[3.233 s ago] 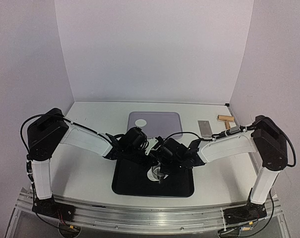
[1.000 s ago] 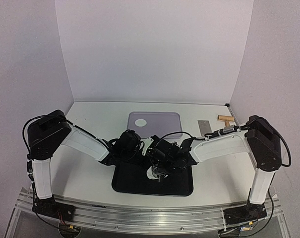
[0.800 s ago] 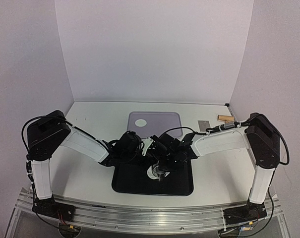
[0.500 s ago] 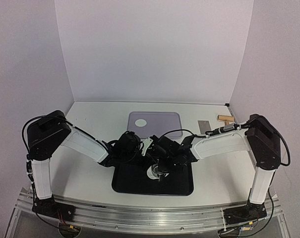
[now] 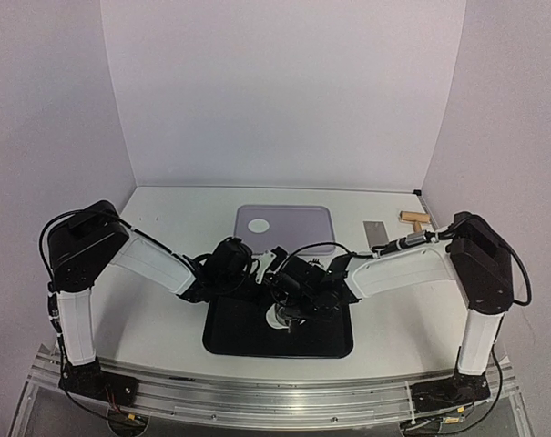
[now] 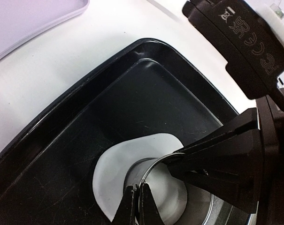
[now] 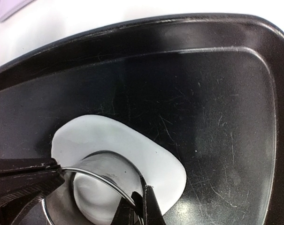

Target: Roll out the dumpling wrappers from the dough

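Currently both arms converge over the black tray (image 5: 239,339) at the near middle of the white surface (image 5: 166,218). Dough (image 7: 125,140): flattened white sheet, irregular outline, lying on the tray floor. Metal ring (image 6: 141,169) stands on the dough. Left fingers (image 6: 138,205) together, clamped on the ring's thin rim; right fingers (image 7: 141,208) likewise clamped on the rim at another spot. One round dumpling wrapper (image 5: 259,224) lies on the lavender tray (image 5: 302,223) behind, well apart from the dough. Flat metal plate (image 5: 377,235) and small wooden tool (image 5: 413,217) sit far right.
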Available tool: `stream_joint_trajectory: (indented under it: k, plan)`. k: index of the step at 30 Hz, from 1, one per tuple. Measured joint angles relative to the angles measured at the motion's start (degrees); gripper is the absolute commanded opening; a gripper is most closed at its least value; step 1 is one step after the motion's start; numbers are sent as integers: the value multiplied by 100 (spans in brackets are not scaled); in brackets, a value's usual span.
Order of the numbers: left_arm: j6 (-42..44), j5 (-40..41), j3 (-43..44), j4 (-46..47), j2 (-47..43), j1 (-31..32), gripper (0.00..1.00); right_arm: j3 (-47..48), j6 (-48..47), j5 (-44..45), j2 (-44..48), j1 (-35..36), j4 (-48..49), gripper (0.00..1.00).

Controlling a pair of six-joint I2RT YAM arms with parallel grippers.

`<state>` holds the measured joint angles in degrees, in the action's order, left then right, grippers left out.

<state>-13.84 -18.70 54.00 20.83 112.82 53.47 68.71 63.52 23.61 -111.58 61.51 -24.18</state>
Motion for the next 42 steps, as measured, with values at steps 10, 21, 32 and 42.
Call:
stream_joint_trajectory:
  k: [10, 21, 32, 42]
  plan:
    - [3, 51, 63, 200, 116, 231, 0, -462, 6, -237, 379, -43, 65, 0]
    - [-72, -162, -35, 216, 61, -31, 0, -470, -129, -328, 315, -137, 382, 0]
    - [-77, -158, 49, 120, 92, -41, 0, 280, -329, -404, -70, -198, -464, 0]
    - [-3, -223, 53, 183, 112, 25, 0, -613, -159, -472, 406, -204, 450, 0]
